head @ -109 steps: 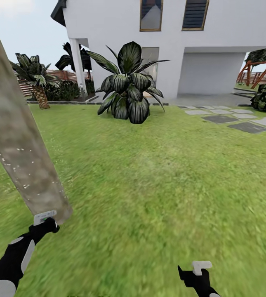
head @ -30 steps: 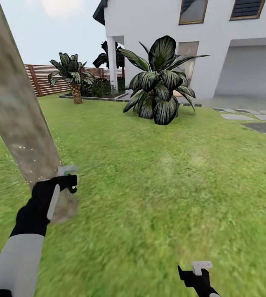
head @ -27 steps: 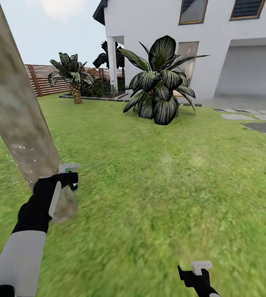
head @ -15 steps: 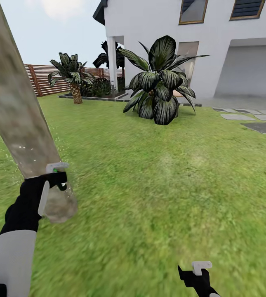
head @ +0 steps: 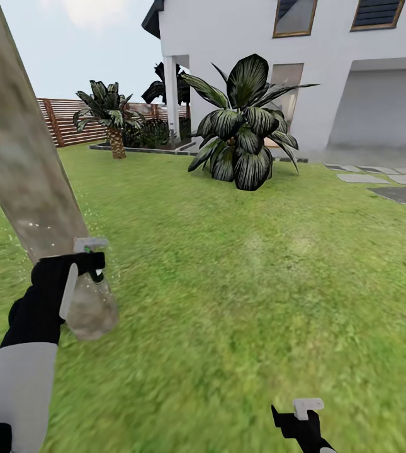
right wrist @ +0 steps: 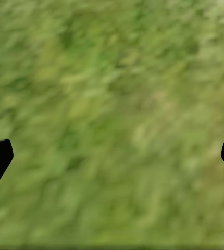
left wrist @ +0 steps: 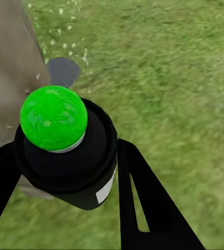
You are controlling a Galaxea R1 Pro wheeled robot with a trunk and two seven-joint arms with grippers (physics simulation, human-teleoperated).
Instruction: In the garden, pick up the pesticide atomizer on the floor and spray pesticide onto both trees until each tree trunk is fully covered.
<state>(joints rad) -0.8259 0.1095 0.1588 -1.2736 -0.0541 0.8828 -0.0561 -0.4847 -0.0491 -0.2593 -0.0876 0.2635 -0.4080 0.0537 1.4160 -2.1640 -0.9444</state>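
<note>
Left gripper (left wrist: 65, 166) is clamping the atomizer (left wrist: 60, 140), its small white label unreadable, beside the speckled trunk (head: 20, 157) at ten o'clock. Right gripper (right wrist: 112, 151) is hanging over grass (head: 259, 283), fingers spread wide.

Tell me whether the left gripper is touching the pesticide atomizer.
Touching. In the left wrist view the left gripper has its black fingers pressed against both sides of the pesticide atomizer, with no gap showing beside its dark body.

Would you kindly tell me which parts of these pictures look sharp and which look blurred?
Head view: house and big-leaved plant crisp, near grass smeared. Left wrist view: green-capped atomizer sharp in the left tool, trunk soft. Right wrist view: grass blurred throughout.
</note>
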